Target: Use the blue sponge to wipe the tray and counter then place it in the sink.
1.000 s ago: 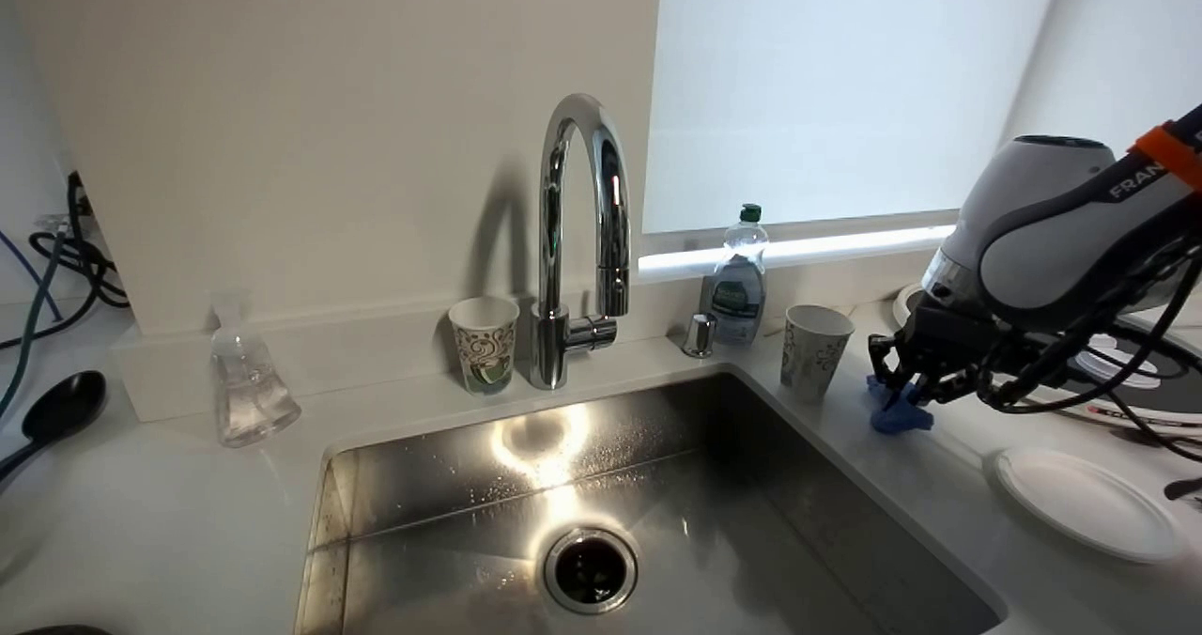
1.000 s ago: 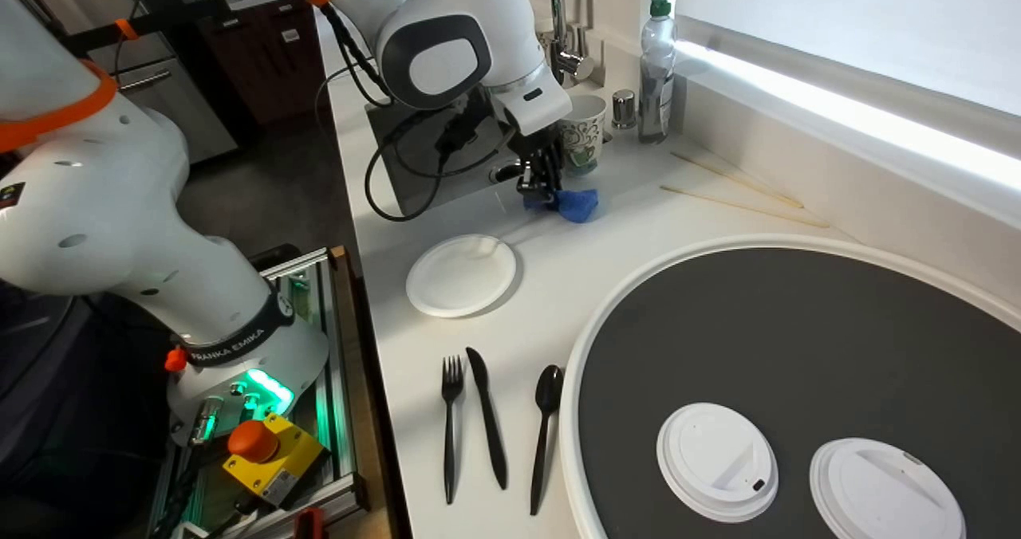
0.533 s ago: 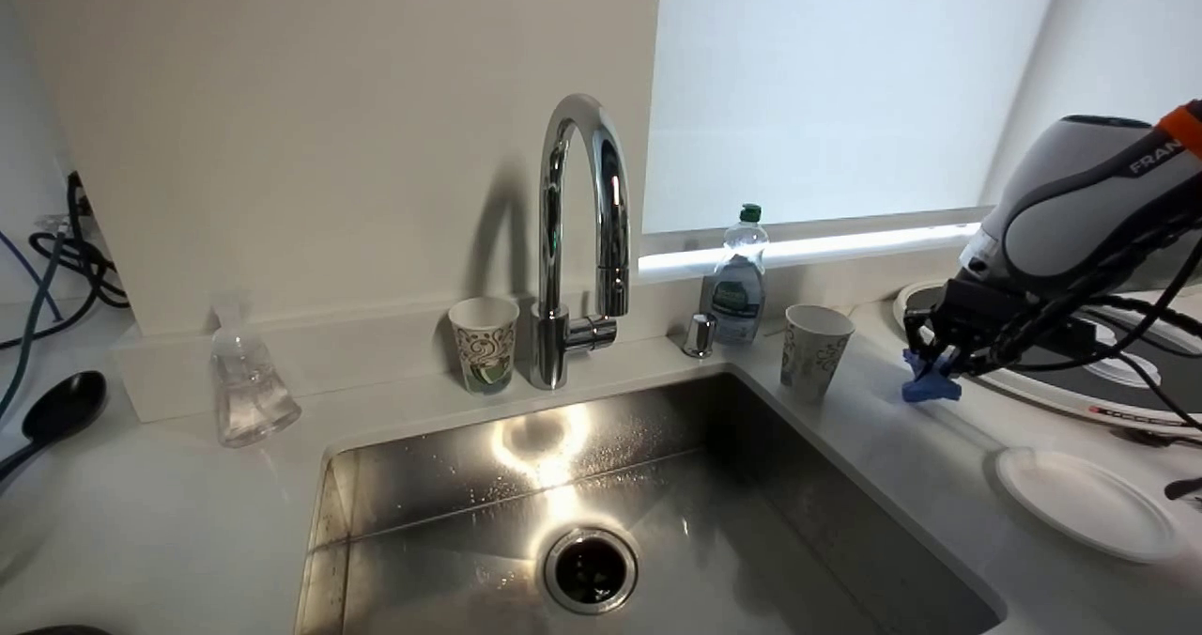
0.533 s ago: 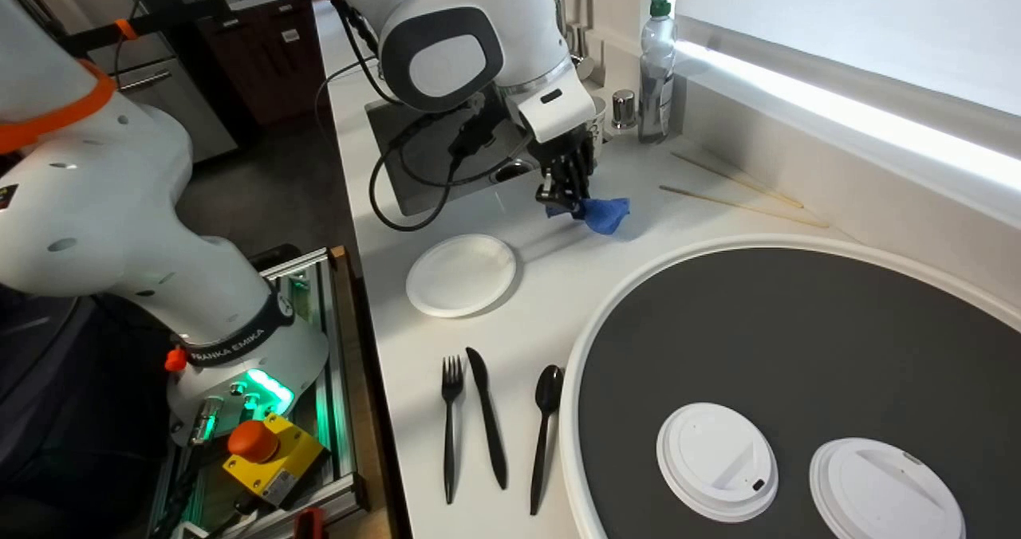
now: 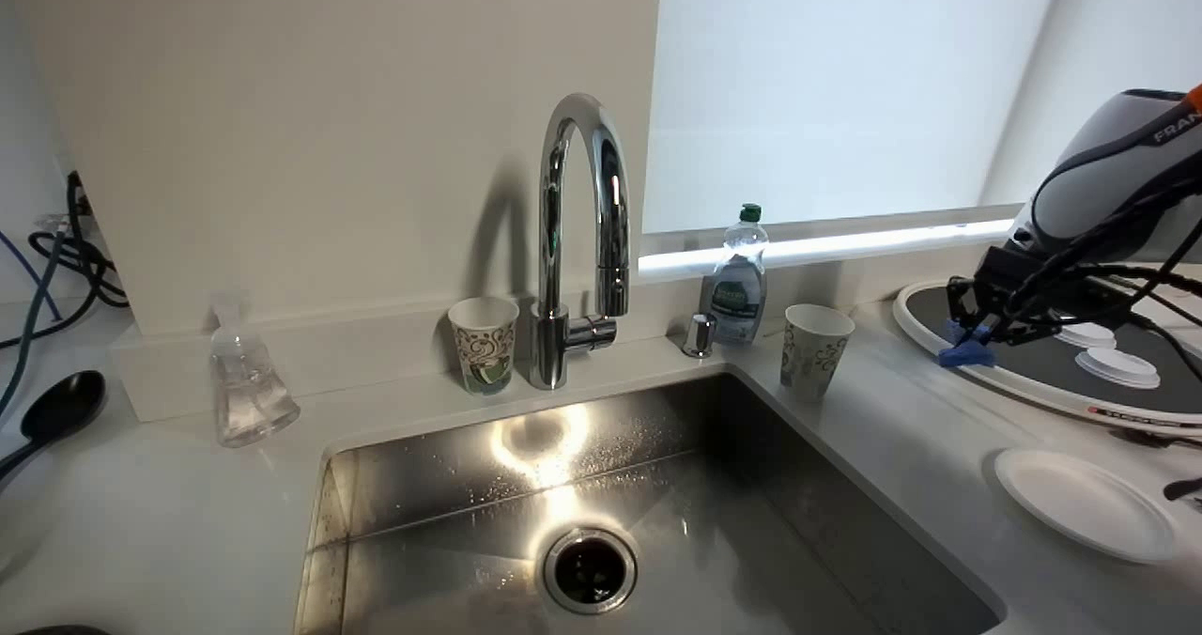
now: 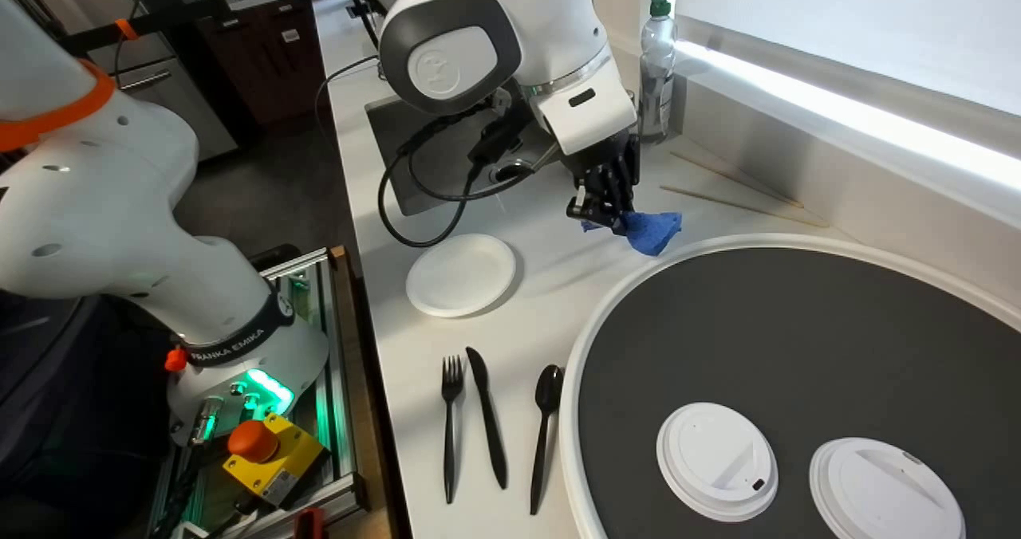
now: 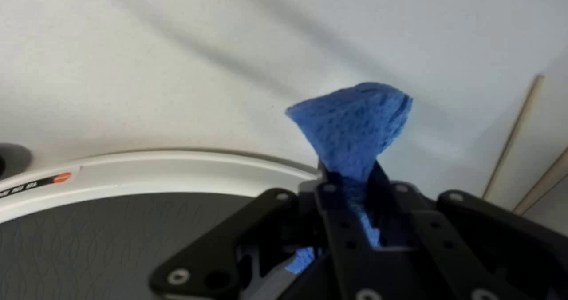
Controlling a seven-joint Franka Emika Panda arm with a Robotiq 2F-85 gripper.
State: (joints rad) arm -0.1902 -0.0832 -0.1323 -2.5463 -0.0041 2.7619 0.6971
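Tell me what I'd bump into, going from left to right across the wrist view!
Black printed strip with an orange oval, on the pale rim of the large round grey tray → pinched bright-blue sponge → thin pale wooden-looking stick → another thin pale stick, reaching the right edge.

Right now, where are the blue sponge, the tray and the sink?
Blue sponge (image 7: 355, 124), wrist view: on its wide, flared end.
Tray (image 6: 798, 332), in an exterior view: on its grey surface.
Sink (image 5: 451, 569), in an exterior view: on its steel floor.

A fork (image 6: 449, 431) lies beside a knife (image 6: 489, 421) — a plate (image 6: 461, 276) nearby.
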